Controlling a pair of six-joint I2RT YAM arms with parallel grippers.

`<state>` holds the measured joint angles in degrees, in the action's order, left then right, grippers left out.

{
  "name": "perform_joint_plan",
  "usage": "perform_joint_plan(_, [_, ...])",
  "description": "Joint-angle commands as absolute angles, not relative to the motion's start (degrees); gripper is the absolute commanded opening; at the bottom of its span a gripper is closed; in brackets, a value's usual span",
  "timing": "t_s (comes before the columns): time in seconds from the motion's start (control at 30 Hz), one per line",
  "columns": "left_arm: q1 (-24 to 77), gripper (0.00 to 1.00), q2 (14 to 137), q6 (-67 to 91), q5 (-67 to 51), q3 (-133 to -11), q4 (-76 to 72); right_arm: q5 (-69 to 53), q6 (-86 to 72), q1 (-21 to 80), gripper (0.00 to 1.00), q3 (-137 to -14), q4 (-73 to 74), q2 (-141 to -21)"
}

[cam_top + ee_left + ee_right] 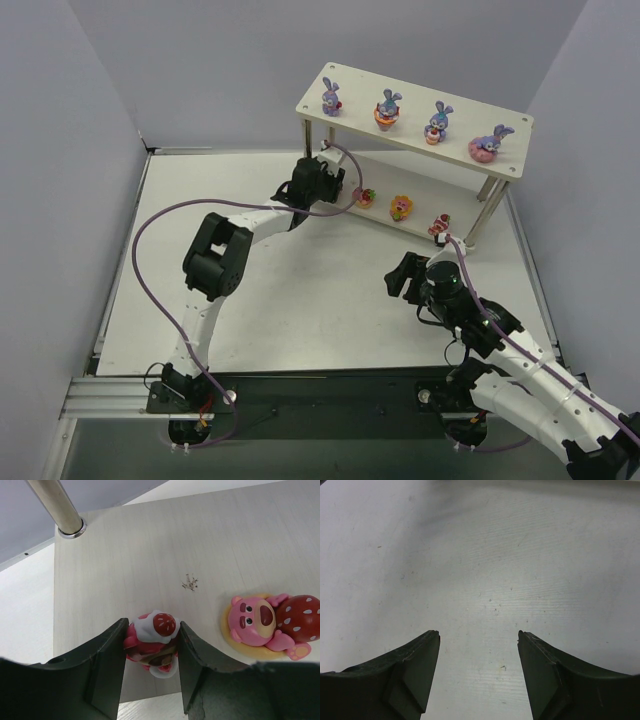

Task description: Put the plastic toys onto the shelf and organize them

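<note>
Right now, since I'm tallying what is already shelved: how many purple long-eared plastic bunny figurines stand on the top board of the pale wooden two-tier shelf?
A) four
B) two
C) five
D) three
A: the top view shows four purple bunny figurines standing in a row on the top board of the pale wooden shelf.
</note>
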<state>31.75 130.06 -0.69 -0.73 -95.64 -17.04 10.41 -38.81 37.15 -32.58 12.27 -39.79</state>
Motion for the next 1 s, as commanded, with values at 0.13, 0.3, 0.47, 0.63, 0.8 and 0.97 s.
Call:
perform_joint_plan(0.13, [31.3,0.38,129.8,-1.1,-0.4,-97.6,-16.5,11.4,-39.0,37.0,0.64,-32.3,12.2,-39.7])
perform_joint_plan(0.3, [31.3,0.52,129.4,-0.7,-0.4,-97.9,-16.9,11.7,-39.0,37.0,0.64,-32.1,12.1,-39.6])
perform_joint_plan(0.47, [31.3,0.63,129.5,-0.3,-0.4,-98.9,-16.8,11.9,-38.8,37.0,0.64,-32.4,12.0,-39.7])
perform_joint_plan(0.63, [31.4,0.71,128.9,-0.3,-0.4,-98.6,-17.3,12.0,-38.8,37.0,0.64,-32.3,12.0,-39.7])
perform_joint_plan(0.8, [31.6,0.72,127.4,-0.3,0.8,-96.9,-19.0,12.0,-38.8,37.0,0.64,-32.3,12.0,-39.7])
perform_joint_plan(0.97, [32.3,0.73,124.8,-0.3,2.4,-94.4,-21.1,12.0,-38.8,37.0,0.64,-32.3,12.0,-39.4])
